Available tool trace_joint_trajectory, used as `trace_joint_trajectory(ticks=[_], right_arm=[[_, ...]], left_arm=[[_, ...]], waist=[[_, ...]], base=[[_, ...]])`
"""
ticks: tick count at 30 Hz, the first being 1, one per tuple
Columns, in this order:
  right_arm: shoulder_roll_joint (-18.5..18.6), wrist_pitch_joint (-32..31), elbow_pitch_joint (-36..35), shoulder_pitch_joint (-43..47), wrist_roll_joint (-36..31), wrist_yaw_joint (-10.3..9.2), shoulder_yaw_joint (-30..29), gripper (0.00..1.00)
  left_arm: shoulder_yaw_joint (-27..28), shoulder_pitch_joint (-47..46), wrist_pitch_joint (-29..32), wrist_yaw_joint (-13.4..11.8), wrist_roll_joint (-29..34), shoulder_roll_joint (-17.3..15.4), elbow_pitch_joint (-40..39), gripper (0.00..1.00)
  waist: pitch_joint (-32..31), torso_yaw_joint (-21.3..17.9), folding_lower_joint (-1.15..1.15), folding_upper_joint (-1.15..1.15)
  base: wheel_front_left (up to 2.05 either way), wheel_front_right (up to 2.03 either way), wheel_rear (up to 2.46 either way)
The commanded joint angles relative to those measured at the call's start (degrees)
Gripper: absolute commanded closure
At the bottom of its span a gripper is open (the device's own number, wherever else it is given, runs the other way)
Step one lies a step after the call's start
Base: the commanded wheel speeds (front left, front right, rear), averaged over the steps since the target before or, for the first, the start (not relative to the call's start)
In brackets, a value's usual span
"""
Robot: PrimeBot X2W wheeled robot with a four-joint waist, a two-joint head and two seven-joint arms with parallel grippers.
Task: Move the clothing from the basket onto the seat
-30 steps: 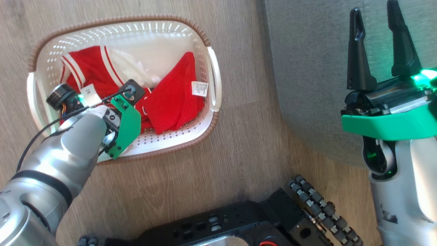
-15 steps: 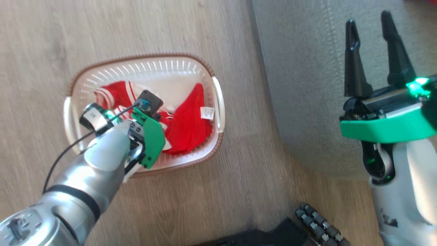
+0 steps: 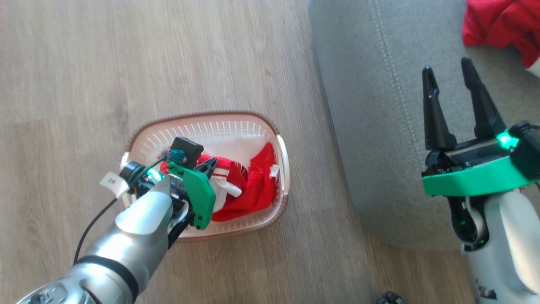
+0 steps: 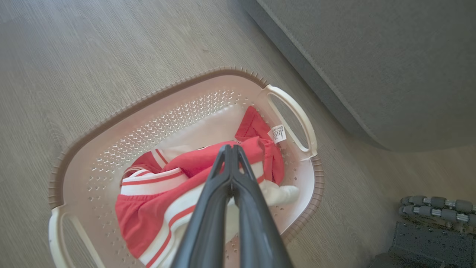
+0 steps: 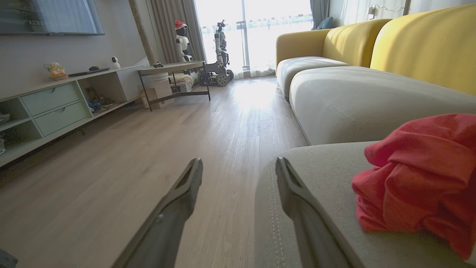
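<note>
The cream basket [image 3: 202, 115] with a brown rim stands on the wood floor, left of the grey seat [image 3: 371, 126]. Red-and-white clothing [image 3: 257, 185] lies bunched in its right half. My left gripper [image 3: 211, 164] is over the basket, shut on the clothing. In the left wrist view the closed fingers [image 4: 231, 149] have striped fabric [image 4: 148, 208] drawn up around them above the basket [image 4: 148, 98]. My right gripper [image 3: 446, 66] stands open and empty over the seat's edge. Another red garment [image 3: 502, 21] lies on the seat, also seen as a crumpled red heap [image 5: 420, 175] right of my open right gripper [image 5: 238, 162].
Wood floor [image 3: 126, 63] surrounds the basket. My wheeled base [image 4: 435, 208] sits close to the basket's right. Farther off are a yellow-backed sofa [image 5: 420, 44], a low cabinet [image 5: 55, 104], a small table [image 5: 171, 70] and another robot [image 5: 219, 48].
The head camera has tilted, so the basket sits lower and the seat's garment has come into view. My left gripper has risen, pulling the clothing up and bunching it rightward. The right gripper stays open.
</note>
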State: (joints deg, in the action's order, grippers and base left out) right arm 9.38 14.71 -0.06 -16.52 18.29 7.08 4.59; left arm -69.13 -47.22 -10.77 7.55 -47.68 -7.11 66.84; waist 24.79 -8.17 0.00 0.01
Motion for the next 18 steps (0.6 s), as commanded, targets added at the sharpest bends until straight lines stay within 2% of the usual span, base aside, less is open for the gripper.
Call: trace_joint_trajectory(ticks=[1,13,18], right_arm=[[0.9,0.3,-1.5,1.0,0.5,0.41,1.5,0.00],[1.9,0.3,0.2,3.5,1.8,0.41,2.1,0.00],[2.1,0.3,0.7,4.7,2.2,0.41,2.1,0.00]], left_arm=[[1.9,-0.1,-1.4,-0.1,-0.9,-0.5,-1.0,1.00],[6.0,1.3,-4.1,-0.4,-3.0,-0.5,-5.7,1.00],[9.6,2.3,-4.2,-2.5,-1.3,-2.6,-12.7,1.00]], waist=[[-2.8,1.0,0.00,-0.01],[-10.0,2.6,0.00,-0.01],[-12.7,3.1,0.00,-0.01]], base=[[0.00,0.00,0.00],[0.00,0.00,0.00],[0.00,0.00,0.00]])
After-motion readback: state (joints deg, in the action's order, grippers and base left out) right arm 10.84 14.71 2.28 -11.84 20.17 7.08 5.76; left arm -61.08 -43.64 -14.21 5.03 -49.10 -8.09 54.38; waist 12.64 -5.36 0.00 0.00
